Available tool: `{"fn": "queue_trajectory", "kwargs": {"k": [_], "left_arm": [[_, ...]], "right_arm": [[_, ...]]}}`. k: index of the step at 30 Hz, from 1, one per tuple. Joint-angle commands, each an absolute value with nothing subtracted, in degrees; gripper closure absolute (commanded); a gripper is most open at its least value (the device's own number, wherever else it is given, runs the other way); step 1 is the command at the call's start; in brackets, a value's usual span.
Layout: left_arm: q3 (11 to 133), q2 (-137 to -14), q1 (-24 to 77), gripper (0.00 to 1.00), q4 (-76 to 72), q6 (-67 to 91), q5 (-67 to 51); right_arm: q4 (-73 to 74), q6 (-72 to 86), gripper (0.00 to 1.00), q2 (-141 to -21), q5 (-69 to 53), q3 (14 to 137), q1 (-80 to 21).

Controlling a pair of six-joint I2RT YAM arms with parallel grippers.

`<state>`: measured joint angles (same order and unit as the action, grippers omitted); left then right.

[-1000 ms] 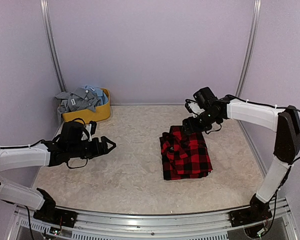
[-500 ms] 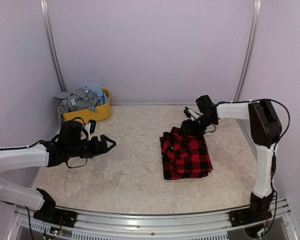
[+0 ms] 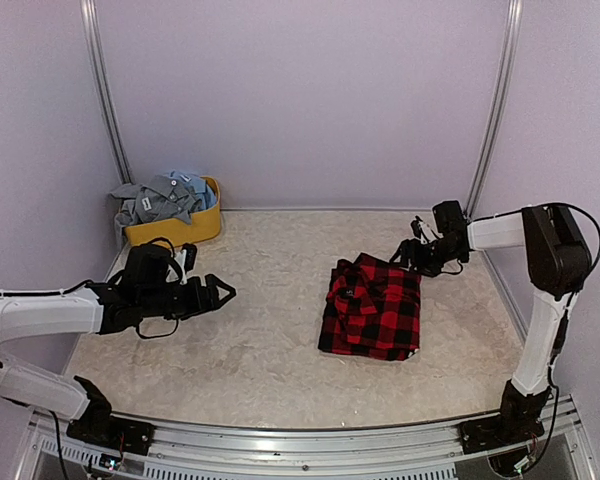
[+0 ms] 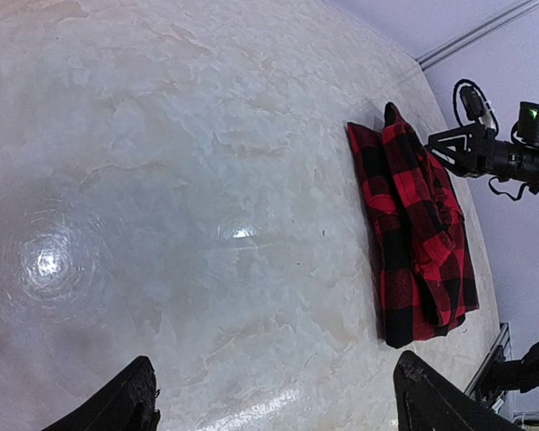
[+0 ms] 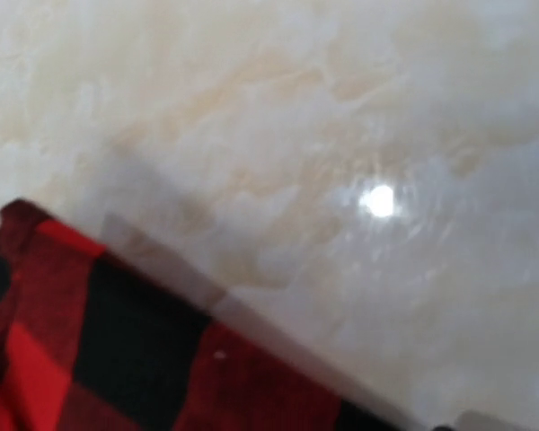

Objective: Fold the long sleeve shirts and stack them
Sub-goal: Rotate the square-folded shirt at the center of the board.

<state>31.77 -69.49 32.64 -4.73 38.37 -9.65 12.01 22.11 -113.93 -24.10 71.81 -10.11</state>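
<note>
The red-and-black check flannel shirt (image 3: 372, 308) lies folded on the table right of centre; it also shows in the left wrist view (image 4: 413, 233) and, blurred, in the right wrist view (image 5: 117, 359). My right gripper (image 3: 404, 260) hovers low at the shirt's far right corner with its fingers apart and nothing between them, as the left wrist view shows (image 4: 429, 146). Its own fingers are out of its wrist view. My left gripper (image 3: 220, 291) hangs open over bare table at the left, well away from the flannel. More long sleeve shirts (image 3: 162, 197), grey and pale blue, sit heaped in a tub.
A yellow oval tub (image 3: 180, 229) stands at the back left corner against the wall. Metal frame posts (image 3: 492, 110) rise at both back corners. A rail (image 3: 310, 455) runs along the table's near edge.
The right gripper has drawn back to the right from the flannel's far edge. The flannel is in about the same place and lies flatter. The left arm has hardly moved.
</note>
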Motion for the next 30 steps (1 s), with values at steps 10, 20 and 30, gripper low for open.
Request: {"fn": "queue_trajectory", "kwargs": {"k": [10, 20, 30], "left_arm": [[35.1, -84.9, 50.2, 0.14, -20.8, 45.3, -6.7], [49.3, -105.9, 58.2, 0.17, -27.7, 47.9, -13.2], [53.1, -113.5, 59.6, 0.19, -30.9, 50.5, -16.2]], "right_arm": [[3.3, 16.4, 0.16, -107.9, -21.0, 68.4, -9.9], [7.0, 13.9, 0.14, -113.6, -27.9, 69.9, -8.9], [8.2, 13.4, 0.16, -113.5, -30.1, 67.1, -8.3]]}}
